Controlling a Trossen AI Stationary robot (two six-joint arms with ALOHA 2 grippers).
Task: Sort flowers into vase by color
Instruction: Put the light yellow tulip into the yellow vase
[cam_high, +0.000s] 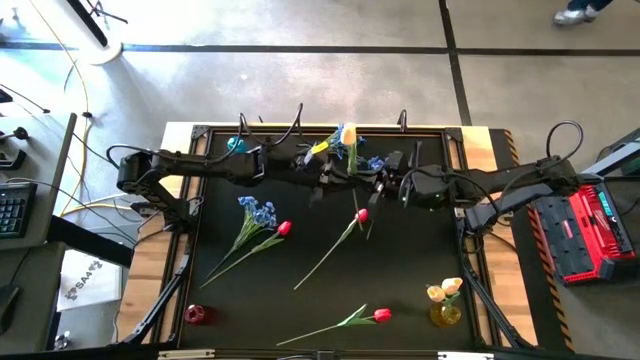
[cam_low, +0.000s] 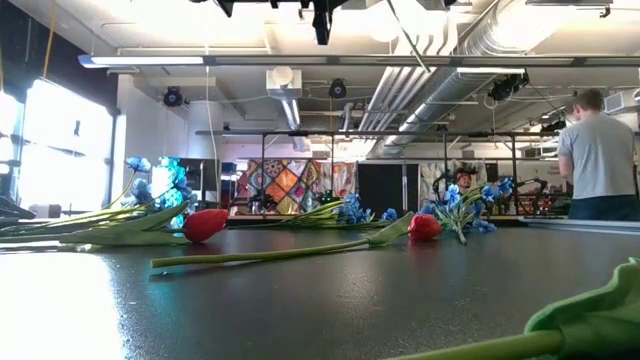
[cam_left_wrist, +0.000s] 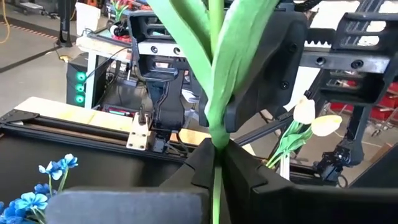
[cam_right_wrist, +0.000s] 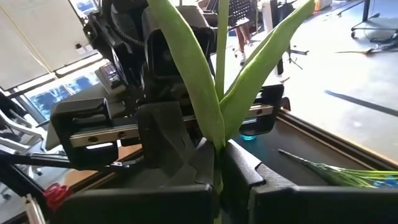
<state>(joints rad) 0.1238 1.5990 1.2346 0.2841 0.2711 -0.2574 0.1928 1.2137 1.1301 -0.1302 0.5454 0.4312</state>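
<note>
A pale yellow tulip (cam_high: 347, 133) on a green stem is held up over the far middle of the table, bloom toward the far edge. My left gripper (cam_high: 333, 174) and my right gripper (cam_high: 373, 179) face each other there, both shut on its stem. The bloom is outside both wrist views. Two red tulips (cam_high: 361, 214) (cam_high: 381, 315) lie flat on the table. A blue spray (cam_high: 257, 211) lies beside a third red tulip (cam_high: 284, 228). More blue blossoms (cam_high: 375, 162) show beside the grippers. A yellow vase (cam_high: 445, 316) holds pale tulips (cam_high: 445, 290). My left gripper (cam_left_wrist: 216, 167) pinches the tulip's stem (cam_left_wrist: 216, 146) between its two fingers, just below where the long leaves branch off. The fingers come in level, across the stem, which stands roughly upright and is lifted clear of the table. My right gripper (cam_right_wrist: 217, 167) pinches the same stem (cam_right_wrist: 217, 149) between its two fingers, just under the leaf fork. Its fingers come in level from the opposite side and lie across the stem, whose leaves rise above them.
A red vase (cam_high: 195, 314) stands at the near left corner and a blue one (cam_high: 236, 144) at the far left. A raised frame (cam_high: 430, 128) rims the dark table. A person (cam_low: 600, 150) stands in the room beyond. A green leaf (cam_low: 590, 310) lies close to the low camera.
</note>
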